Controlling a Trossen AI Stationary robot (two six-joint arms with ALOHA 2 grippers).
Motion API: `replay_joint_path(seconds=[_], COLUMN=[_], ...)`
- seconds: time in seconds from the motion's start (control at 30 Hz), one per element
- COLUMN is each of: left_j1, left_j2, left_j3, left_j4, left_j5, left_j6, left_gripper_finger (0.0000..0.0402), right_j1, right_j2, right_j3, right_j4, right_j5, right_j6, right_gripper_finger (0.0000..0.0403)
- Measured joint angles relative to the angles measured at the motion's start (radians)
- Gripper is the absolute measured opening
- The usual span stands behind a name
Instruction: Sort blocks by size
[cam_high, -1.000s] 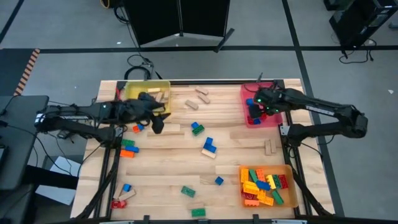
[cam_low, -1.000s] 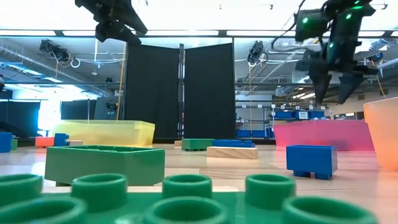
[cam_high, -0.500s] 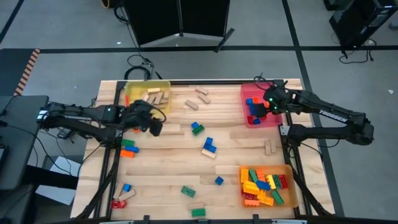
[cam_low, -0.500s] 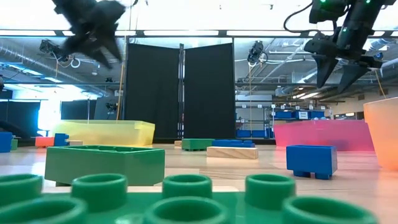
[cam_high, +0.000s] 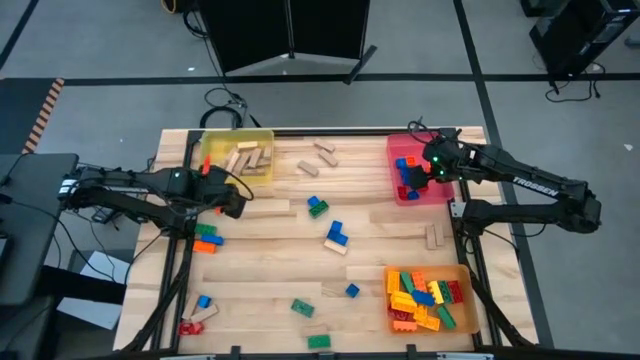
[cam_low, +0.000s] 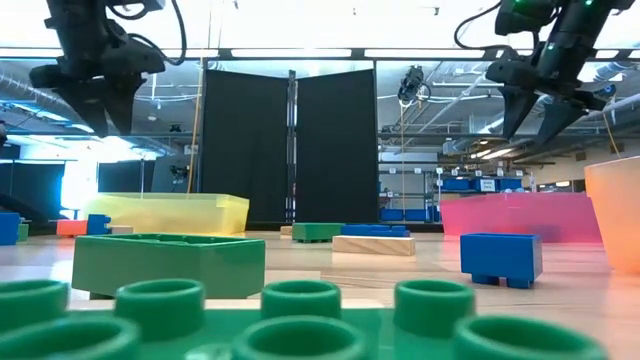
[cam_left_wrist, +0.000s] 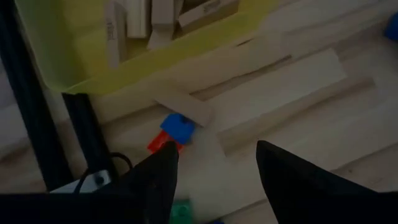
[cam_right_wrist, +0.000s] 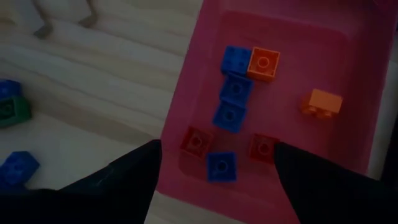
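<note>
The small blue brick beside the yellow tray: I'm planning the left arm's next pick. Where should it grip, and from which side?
Grip the small blue brick across its two free sides, coming straight down. A red brick touches one side and a tan wooden block crowds another. The left gripper hangs open above it.

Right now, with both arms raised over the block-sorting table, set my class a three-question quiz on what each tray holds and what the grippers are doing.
1. True or false: the translucent yellow tray holds plain tan wooden blocks.
2. Which tray is the right gripper above? A) translucent red tray B) translucent orange tray C) yellow tray
3. Fill in: the left gripper is open and holds ____.

Key:
1. True.
2. A; small studded plastic bricks, mostly blue and red, lie inside it.
3. Nothing; it hangs over the wooden table beside the yellow tray.
</note>
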Motion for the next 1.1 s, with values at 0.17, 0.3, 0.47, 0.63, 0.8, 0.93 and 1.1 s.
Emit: replay_joint_path(seconds=[0.17, 0.3, 0.47, 0.63, 0.8, 0.93, 1.1], left_j1=[0.020, 0.031, 0.032, 0.033, 0.074, 0.139, 0.216], left_j2=[0.009, 0.040, 0.095, 0.168, 0.258, 0.329, 0.386], left_j3=[-0.013, -0.025, -0.052, -0.083, -0.087, -0.087, -0.087], left_j4=[-0.008, -0.020, -0.025, 0.000, 0.045, 0.052, 0.092], left_j5=[0.053, 0.087, 0.090, 0.104, 0.106, 0.121, 0.146], left_j6=[-0.035, -0.030, -0.028, 0.074, 0.186, 0.273, 0.374], left_gripper_finger=[0.0237, 0.0267, 0.0320, 0.0357, 0.0363, 0.0359, 0.0354], right_j1=[0.000, 0.000, 0.000, 0.000, 0.000, 0.000, 0.000], right_j2=[0.000, 0.000, 0.004, 0.005, 0.005, 0.005, 0.005], right_j3=[0.000, 0.000, 0.000, 0.000, 0.000, 0.000, 0.000], right_j4=[0.020, 0.036, 0.036, 0.037, 0.041, 0.056, 0.060], right_j5=[0.000, -0.001, -0.006, -0.006, -0.006, -0.006, -0.012], right_j6=[0.000, 0.000, 0.000, 0.000, 0.000, 0.000, 0.000], right_gripper_finger=[0.0321, 0.0321, 0.0318, 0.0319, 0.0319, 0.0315, 0.0313])
